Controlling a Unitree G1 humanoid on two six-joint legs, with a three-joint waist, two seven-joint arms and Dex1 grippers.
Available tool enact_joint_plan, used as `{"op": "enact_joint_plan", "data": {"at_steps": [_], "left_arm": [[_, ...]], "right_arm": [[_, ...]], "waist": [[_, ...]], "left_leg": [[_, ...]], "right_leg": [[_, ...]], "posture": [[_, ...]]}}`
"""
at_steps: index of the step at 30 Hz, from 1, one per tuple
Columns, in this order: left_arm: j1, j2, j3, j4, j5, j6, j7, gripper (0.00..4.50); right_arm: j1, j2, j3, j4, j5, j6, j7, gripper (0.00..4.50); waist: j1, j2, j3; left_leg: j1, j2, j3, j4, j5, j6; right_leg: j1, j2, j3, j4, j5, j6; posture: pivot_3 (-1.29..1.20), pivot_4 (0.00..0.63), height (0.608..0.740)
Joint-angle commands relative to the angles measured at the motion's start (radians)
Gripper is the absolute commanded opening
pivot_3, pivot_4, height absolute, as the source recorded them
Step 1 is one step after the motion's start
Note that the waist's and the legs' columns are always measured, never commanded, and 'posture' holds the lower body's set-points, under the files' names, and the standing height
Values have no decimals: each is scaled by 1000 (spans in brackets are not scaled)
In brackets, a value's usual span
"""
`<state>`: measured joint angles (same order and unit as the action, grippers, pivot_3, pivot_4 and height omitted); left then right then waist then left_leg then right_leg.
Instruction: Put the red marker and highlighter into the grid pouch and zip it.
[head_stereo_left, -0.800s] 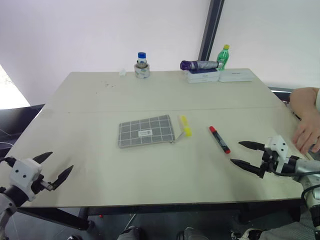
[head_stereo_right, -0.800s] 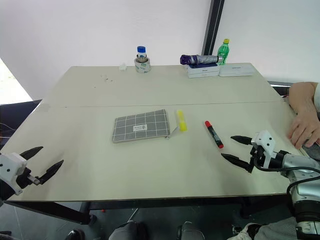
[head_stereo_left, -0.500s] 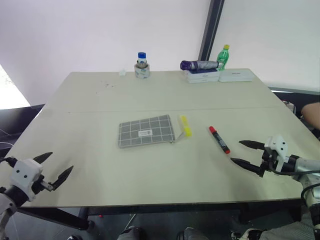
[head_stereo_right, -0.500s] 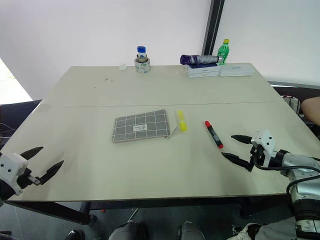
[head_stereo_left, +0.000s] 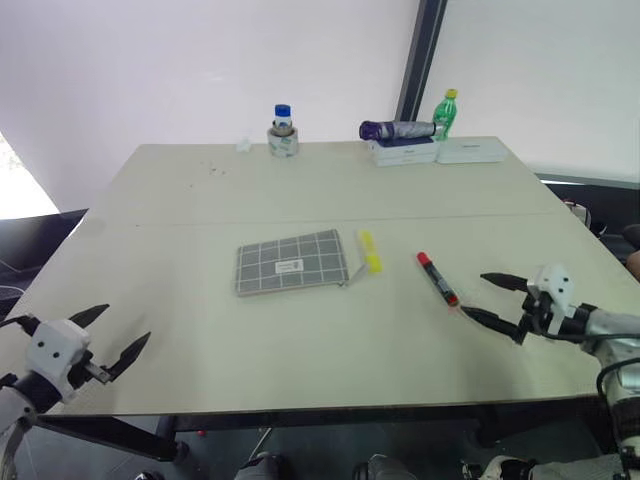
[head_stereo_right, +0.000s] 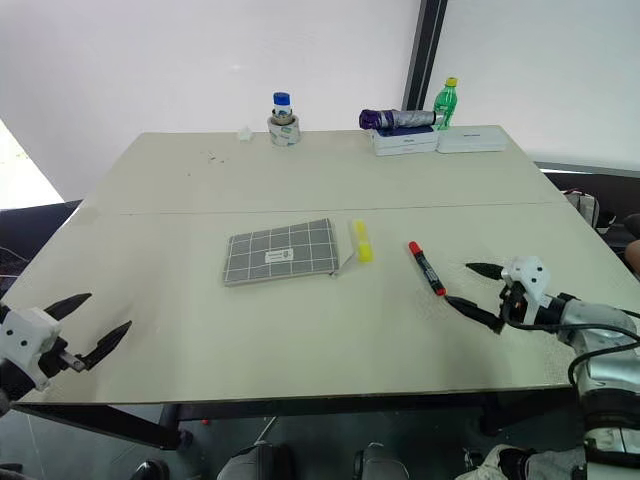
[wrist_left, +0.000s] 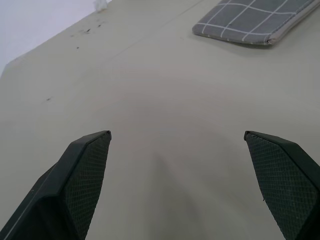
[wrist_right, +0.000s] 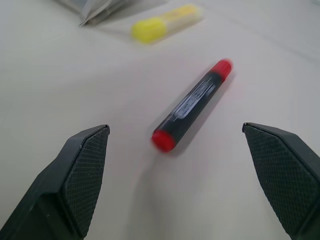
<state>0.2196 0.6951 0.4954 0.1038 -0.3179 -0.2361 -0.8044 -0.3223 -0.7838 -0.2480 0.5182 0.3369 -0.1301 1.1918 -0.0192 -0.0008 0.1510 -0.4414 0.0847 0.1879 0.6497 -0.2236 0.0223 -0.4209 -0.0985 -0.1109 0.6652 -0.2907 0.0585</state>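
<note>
lining up my right gripper (head_stereo_right: 482, 296), jaws wide and empty, facing the red marker (head_stereo_right: 426, 268) at its ten o'clock; left gripper (head_stereo_right: 78, 325) spread idle.

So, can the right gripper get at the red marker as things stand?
Probably yes: the right gripper has its jaws open, aimed at the red marker, which lies alone on bare table just ahead, nothing between.
</note>
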Motion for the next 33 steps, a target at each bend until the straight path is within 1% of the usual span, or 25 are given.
{"op": "enact_joint_plan", "data": {"at_steps": [1,7,8,10,13,15,16,17,20,24,27,30,33], "left_arm": [[-15,11,11,7,10,-38,7,4500],[-64,17,-20,45,61,-95,18,4500],[-91,21,-34,71,79,-118,19,4500],[-148,32,-63,126,107,-153,14,4500],[-273,60,-131,248,185,-239,22,4500],[-351,74,-183,331,251,-316,41,4500],[-387,80,-216,374,290,-363,50,4500],[-421,81,-243,414,317,-400,56,4500],[-496,98,-305,522,401,-502,109,4500],[-614,138,-414,652,600,-644,255,4500],[-699,151,-495,718,739,-708,384,4500],[-764,157,-569,764,850,-754,496,4500],[-817,157,-659,808,963,-788,592,4500]], "right_arm": [[-26,4,-5,-13,11,9,-13,4428],[-60,40,26,-43,14,83,-42,4428],[-82,67,43,-55,9,87,-63,4201],[-126,123,74,-72,-9,80,-107,3576],[-225,252,126,-75,-40,72,-205,1960],[-280,312,185,-29,-121,24,-268,975],[-311,350,213,2,-156,0,-306,300],[-337,385,234,24,-178,-9,-339,43],[-399,435,272,95,-244,-46,-417,43],[-489,461,353,245,-392,-135,-568,43],[-533,468,383,336,-464,-169,-663,43],[-559,470,427,393,-534,-206,-725,43],[-572,497,443,439,-547,-224,-733,43]], "waist": [[2,0,0],[2,0,0],[1,0,0],[0,0,0],[-4,0,0],[-3,0,0],[-2,0,0],[0,0,0],[4,0,0],[6,0,0],[4,0,0],[-1,0,0],[-5,0,0]], "left_leg": [[0,0,0,0,0,0],[0,0,0,0,0,0],[0,0,0,0,0,0],[0,0,0,0,0,0],[0,0,0,0,1,-2],[-1,1,1,0,2,-2],[-1,0,2,0,2,-3],[-1,0,3,0,4,-7],[-3,-1,5,-1,5,-7],[-4,-2,8,0,4,-6],[-3,-1,9,0,5,-7],[-3,-2,11,-1,5,-7],[-3,-2,14,-2,5,-7]], "right_leg": [[0,0,0,0,0,0],[1,0,0,0,0,0],[2,0,0,0,0,0],[2,0,0,0,0,0],[1,2,0,1,1,0],[0,3,0,2,1,-1],[0,3,0,2,1,-1],[-1,3,0,2,1,0],[-2,3,0,2,1,0],[-3,2,0,1,1,0],[-3,2,1,2,1,0],[-4,2,1,3,1,0],[-6,3,3,3,1,0]], "posture": [[0,150,740],[0,150,740],[0,150,740],[0,150,740],[0,150,740],[0,150,740],[0,150,740],[0,150,740],[0,150,740],[0,150,740],[0,150,740],[0,150,740],[0,150,740]]}}
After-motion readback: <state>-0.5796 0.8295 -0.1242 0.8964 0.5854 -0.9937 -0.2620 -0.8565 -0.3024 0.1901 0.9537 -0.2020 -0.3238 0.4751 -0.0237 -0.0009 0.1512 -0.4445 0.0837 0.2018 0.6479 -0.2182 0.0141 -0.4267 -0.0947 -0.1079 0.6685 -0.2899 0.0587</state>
